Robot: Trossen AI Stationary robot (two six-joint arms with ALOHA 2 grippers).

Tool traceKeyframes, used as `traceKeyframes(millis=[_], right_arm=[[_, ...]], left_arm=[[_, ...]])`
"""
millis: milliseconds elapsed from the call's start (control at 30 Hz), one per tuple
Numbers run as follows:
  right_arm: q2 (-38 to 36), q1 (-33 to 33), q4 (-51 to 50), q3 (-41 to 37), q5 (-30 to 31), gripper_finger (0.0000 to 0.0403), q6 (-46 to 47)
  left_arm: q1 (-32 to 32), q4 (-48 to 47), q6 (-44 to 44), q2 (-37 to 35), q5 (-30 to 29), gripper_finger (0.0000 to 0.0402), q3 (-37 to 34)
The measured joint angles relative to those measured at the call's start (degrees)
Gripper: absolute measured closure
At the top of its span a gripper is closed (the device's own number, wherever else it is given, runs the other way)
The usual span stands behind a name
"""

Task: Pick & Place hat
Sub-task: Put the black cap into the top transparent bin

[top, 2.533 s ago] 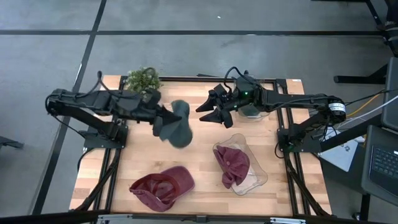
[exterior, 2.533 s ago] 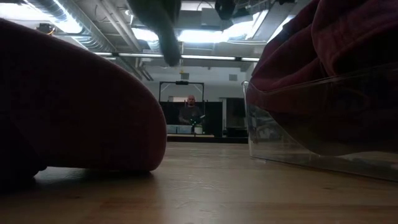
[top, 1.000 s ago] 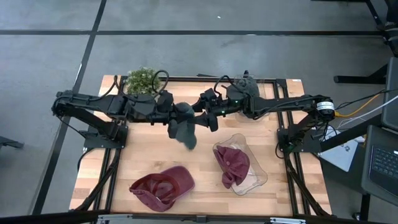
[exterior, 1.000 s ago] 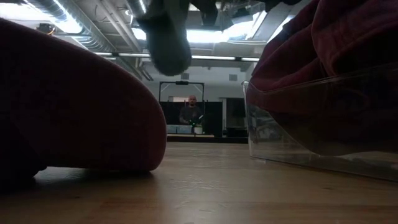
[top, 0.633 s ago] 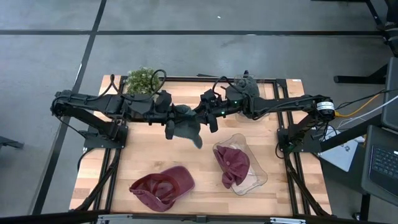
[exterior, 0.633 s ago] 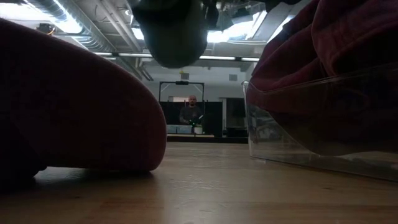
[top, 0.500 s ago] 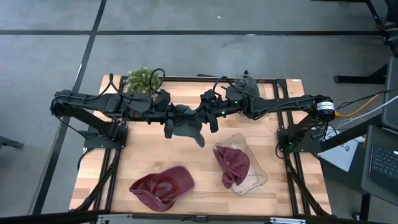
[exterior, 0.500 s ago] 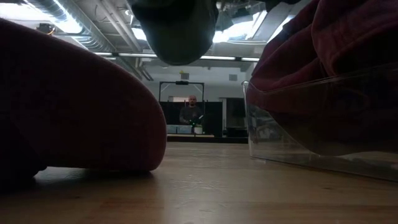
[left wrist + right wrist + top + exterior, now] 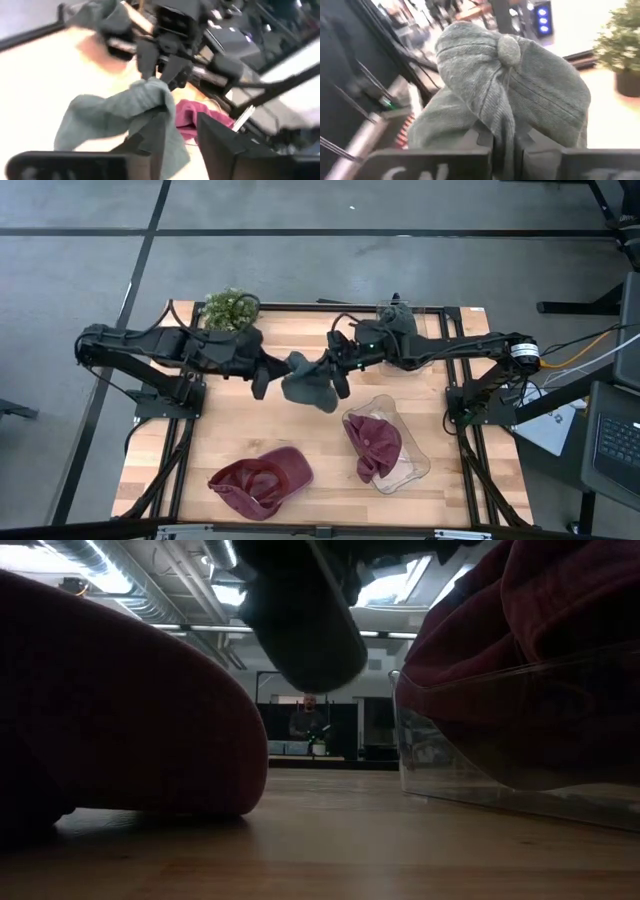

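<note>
One grey hat [image 9: 306, 381] between right jaws.

The grey hat [image 9: 520, 95] is ribbed, matt knit cloth. The two maroon hats [image 9: 262, 478] look like soft matt fabric. The bin [image 9: 415, 465] is clear glossy plastic. The table [image 9: 230, 435] is pale, smooth wood.

The right claw [image 9: 167, 75] pinches the top of a gray hat [image 9: 120, 120] hanging over the tabletop [image 9: 40, 90].
</note>
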Motion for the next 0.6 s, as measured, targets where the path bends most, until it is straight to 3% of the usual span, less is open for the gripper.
traceKeyframes(millis=[200,433,600], right_arm=[[0.0,3.2,-9.4,0.5,8.2,0.0386,-17.4],[-0.1,9.2,-12.7,1.9,24.8,0.0385,-35.7],[-0.1,11.5,-12.7,2.0,35.3,0.0385,-44.9]], left_arm=[[1.6,-6.5,-22.8,-0.4,-2.2,0.0245,0.0],[4.5,-6.4,-31.5,2.2,-2.3,0.0228,0.0],[6.8,-5.6,-36.1,3.9,2.0,0.0228,0.0]])
